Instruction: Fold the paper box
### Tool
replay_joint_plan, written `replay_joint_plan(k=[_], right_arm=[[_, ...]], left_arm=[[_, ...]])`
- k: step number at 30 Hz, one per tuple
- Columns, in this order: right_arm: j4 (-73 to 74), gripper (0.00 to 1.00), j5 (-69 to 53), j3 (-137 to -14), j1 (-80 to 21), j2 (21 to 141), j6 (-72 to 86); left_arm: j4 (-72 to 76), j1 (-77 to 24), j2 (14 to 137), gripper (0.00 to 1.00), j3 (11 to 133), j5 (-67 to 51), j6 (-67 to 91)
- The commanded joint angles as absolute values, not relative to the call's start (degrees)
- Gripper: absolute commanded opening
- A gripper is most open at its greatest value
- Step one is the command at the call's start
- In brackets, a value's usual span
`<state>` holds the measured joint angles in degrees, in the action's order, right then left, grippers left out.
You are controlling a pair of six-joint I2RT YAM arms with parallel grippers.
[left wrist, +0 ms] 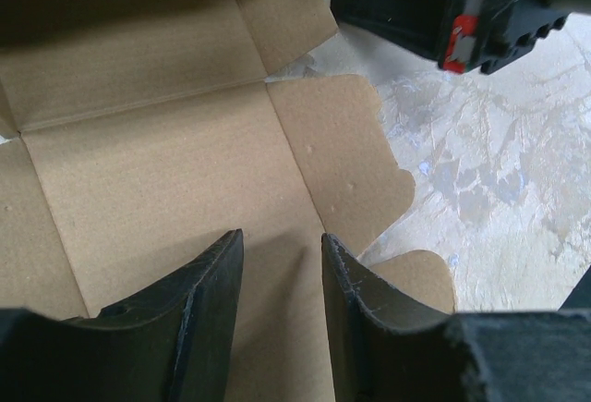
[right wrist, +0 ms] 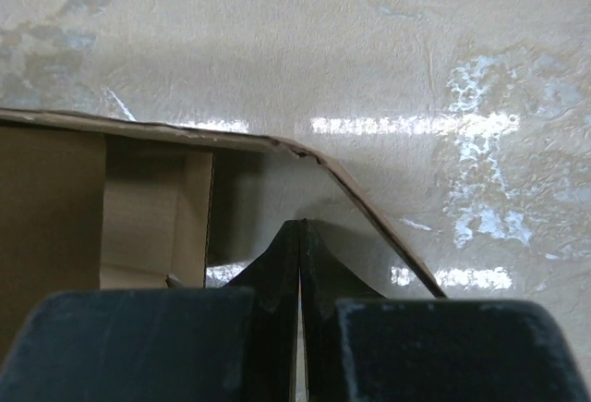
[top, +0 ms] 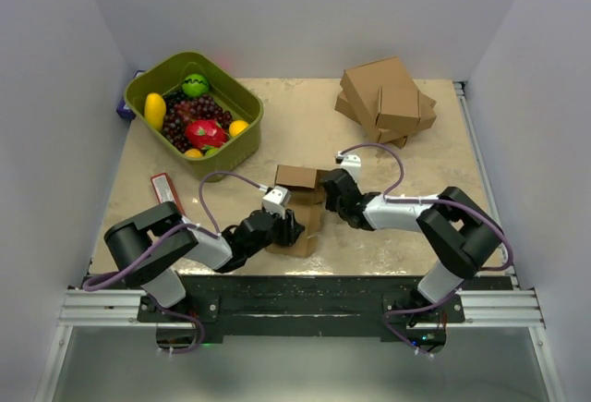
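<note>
- Left fingers (left wrist: 208, 310) stand apart, empty, over the box (left wrist: 166, 171) floor; right fingers (right wrist: 282, 273) are clenched on nothing beside a wall.
- It lies on the surface (top: 388, 226) between both arms — ungripped, it may slide or spring open.

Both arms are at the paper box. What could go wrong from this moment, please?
1. The left gripper stands open over a panel of the paper box, not pinching it, so the box may slide on the table if pushed.
2. The right gripper is shut at a flap's edge, and pushing there could crease it.
3. Both grippers are close together and might collide.
</note>
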<state>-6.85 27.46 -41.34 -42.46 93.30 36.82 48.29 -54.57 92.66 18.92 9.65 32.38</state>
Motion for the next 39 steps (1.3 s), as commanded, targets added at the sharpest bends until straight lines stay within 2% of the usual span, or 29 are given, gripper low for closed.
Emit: replay_joint_plan(k=[1, 32, 39], right_arm=[[-9.49, 0.00, 28.39, -44.64, -43.33, 94.74, 35.86], [-25.57, 0.00, 18.02, -41.13, -45.53, 98.96, 37.26], [-19.79, 0.00, 19.95, -39.90, -45.44, 93.02, 37.18]], left_arm=[[40.61, -54.93, 95.36, 0.44, 18.28, 9.05, 32.34], [41.04, -54.93, 96.94, 0.44, 18.89, 8.17, 32.43], [40.78, -54.93, 96.42, 0.44, 18.55, 8.44, 32.96]])
